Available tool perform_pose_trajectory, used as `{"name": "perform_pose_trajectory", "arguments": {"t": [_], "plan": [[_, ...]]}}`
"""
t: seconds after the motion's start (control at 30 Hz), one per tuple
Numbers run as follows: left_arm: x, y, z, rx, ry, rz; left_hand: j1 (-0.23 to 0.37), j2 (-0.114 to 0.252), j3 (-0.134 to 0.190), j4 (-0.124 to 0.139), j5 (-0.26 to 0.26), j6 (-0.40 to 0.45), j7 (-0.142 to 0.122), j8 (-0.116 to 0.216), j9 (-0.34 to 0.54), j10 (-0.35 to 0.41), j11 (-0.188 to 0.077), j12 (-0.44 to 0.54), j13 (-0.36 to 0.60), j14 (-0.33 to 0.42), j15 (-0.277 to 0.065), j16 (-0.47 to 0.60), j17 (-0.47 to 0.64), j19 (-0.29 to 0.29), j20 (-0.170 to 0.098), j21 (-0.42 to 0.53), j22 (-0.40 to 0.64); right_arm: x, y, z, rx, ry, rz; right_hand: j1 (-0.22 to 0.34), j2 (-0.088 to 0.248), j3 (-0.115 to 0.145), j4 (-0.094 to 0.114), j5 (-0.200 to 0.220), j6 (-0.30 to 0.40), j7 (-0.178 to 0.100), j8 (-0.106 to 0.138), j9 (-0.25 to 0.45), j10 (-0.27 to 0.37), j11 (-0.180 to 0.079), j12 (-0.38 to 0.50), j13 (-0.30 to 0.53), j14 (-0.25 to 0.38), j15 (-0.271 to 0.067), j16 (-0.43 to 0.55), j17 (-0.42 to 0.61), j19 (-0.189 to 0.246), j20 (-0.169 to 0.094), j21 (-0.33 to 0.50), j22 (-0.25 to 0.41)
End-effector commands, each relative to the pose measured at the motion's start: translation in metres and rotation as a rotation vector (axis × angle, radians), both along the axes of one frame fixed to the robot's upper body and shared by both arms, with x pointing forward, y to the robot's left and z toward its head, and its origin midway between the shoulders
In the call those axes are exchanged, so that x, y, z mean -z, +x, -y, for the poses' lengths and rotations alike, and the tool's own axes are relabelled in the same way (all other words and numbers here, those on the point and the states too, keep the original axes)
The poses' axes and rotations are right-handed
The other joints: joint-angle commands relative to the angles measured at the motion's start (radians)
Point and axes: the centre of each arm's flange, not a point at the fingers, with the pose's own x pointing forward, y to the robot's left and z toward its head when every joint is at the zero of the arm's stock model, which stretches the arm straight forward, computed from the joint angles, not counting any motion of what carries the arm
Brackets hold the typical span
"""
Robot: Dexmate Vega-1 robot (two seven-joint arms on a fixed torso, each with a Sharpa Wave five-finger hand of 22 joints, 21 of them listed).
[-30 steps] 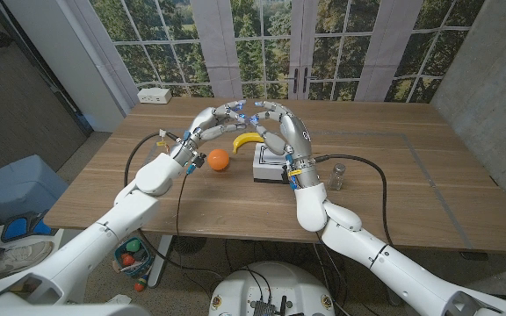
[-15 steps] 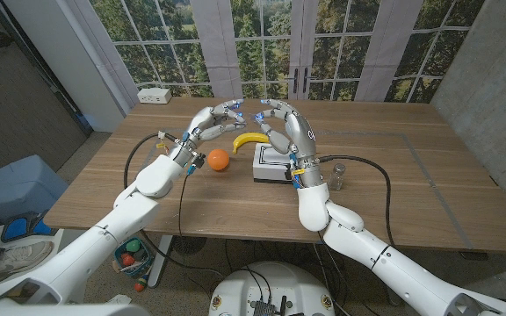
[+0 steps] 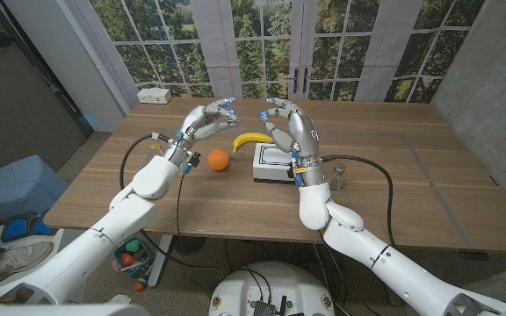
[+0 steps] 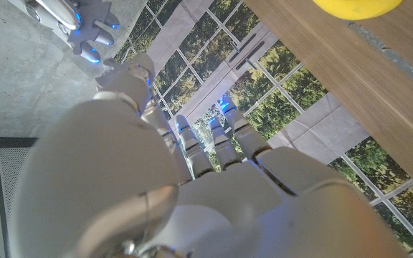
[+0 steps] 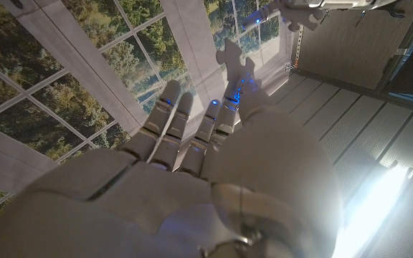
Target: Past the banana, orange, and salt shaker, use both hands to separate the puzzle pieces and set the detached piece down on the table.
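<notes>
right hand [image 5: 214, 136] pinches puzzle piece [image 5: 236, 59]; left hand [image 3: 207, 118] apart.

Open gap between two raised hands, clutter beneath them

In the head view's upper middle, the left hand [image 3: 207, 118] and right hand [image 3: 290, 125] hang apart above the table [image 3: 411, 189], with a free gap between their fingertips. Below that gap, at frame centre, lie the banana [image 3: 249, 140], the orange [image 3: 218, 159] just left of it, and a white box [image 3: 272, 163]; the salt shaker [image 3: 337, 175] stands right of the box. A black cable [image 3: 372, 171] arcs across the right-centre tabletop. The wood further right and in the left foreground lies bare.
</notes>
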Motion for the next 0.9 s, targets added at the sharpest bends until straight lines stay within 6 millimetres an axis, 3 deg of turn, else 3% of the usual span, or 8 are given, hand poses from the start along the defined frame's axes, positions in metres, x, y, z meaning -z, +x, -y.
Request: {"name": "perform_pose_trajectory", "arguments": {"t": [0.03,0.4,0.9], "plan": [[-0.002,0.002,-0.019,-0.036,-0.044,-0.019,0.021,-0.005,-0.007,-0.006,0.015,0.024,0.032,0.005,0.001,0.023,0.004,0.009,0.001,0.013,-0.08,0.003,0.002,0.003,-0.012,-0.003,0.004,-0.006,0.011,0.005,0.04,0.023,-0.045,0.008,0.001,-0.001,0.002,0.001,0.002,-0.003,0.009,0.002,0.01,-0.001,-0.001,0.004,0.01,-0.179,-0.005,0.004,-0.003,-0.056,0.009,0.001],[-0.002,0.008,-0.032,-0.071,-0.058,-0.064,0.059,-0.016,-0.009,-0.008,0.041,0.034,0.065,0.009,0.007,0.041,0.007,0.006,0.002,0.02,-0.084,0.002,0.002,0.003,-0.013,-0.006,0.004,-0.012,0.018,0.015,0.046,0.068,-0.125,0.006,0.0,-0.004,0.002,0.001,0.003,-0.003,0.009,0.002,0.012,-0.004,-0.001,0.004,0.011,-0.177,-0.006,0.004,-0.003,-0.056,0.011,0.001],[-0.005,0.016,-0.038,-0.162,-0.029,-0.12,0.077,0.001,-0.016,0.003,0.063,-0.002,0.062,0.012,0.038,0.061,0.012,0.005,0.003,0.02,-0.083,0.0,0.002,0.002,-0.009,-0.008,0.007,-0.019,0.03,0.038,0.053,0.134,-0.285,-0.003,-0.003,-0.008,0.006,0.001,0.007,-0.018,0.009,0.001,0.017,0.0,-0.002,0.003,0.013,-0.173,-0.013,0.002,0.0,-0.053,0.015,0.0]]}}
